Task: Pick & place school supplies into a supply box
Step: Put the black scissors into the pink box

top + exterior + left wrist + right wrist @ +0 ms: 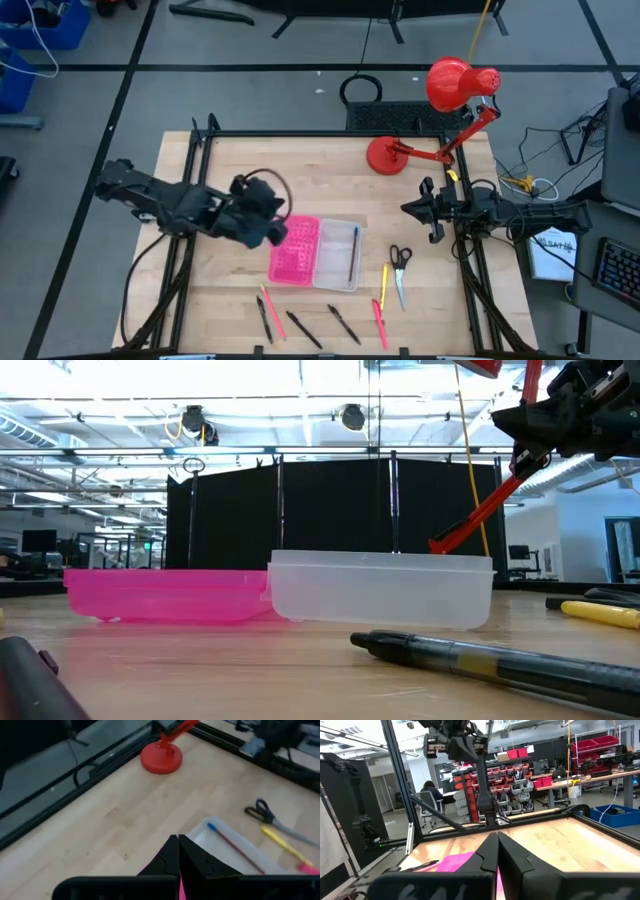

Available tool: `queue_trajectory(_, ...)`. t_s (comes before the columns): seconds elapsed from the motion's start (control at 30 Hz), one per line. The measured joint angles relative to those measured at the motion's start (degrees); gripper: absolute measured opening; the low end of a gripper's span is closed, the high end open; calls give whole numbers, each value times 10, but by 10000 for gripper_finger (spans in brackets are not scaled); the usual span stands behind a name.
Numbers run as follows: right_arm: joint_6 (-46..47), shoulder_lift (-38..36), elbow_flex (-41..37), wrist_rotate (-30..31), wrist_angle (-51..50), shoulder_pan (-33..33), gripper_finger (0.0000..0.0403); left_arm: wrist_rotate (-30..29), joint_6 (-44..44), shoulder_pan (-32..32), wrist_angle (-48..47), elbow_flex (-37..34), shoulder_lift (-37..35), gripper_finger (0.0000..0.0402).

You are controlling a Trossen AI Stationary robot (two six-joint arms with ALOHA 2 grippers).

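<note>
Left gripper [277,233] was clenched, empty, above the pink lid [295,250], center of the top pic. The pens [300,325] lay below it near the bottom edge, long way up-down. Right gripper [425,208] was clenched, farther away. Box [338,255] held one pen.

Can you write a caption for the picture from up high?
Left gripper shut over the pink lid; one pen in the clear box.

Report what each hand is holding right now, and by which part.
Nothing is held. The left hand is shut and empty above the supply box; the right hand is shut and empty at the table's right edge.
</note>
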Motion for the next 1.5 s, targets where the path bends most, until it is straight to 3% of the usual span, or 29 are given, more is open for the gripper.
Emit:
queue_trajectory(0.2,0,0,0,0,0,0,0,-113,-75,-53,42,-181,-118,3)
queue_trajectory(0.27,0,0,0,0,0,0,0,-125,-82,-64,90,-264,-169,2)
queue_trajectory(0.33,0,0,0,0,0,0,0,-115,-29,-74,168,-345,-218,2)
queue_trajectory(0.43,0,0,0,0,0,0,0,-56,141,-89,336,-458,-281,2)
queue_trajectory(0.57,0,0,0,0,0,0,0,94,380,-99,573,-572,-333,2)
queue_trajectory(0.67,0,0,0,0,0,0,0,164,493,-107,670,-634,-362,2)
queue_trajectory(0.83,0,0,0,0,0,0,0,150,533,-94,738,-723,-436,1)
queue_trajectory(1.1,0,0,0,0,0,0,0,239,556,-54,828,-850,-552,2)
queue_trajectory(1.23,0,0,0,0,-1,0,0,244,547,-39,779,-858,-580,1)
queue_trajectory(1.5,0,0,0,0,0,0,0,291,572,-14,779,-858,-581,2)
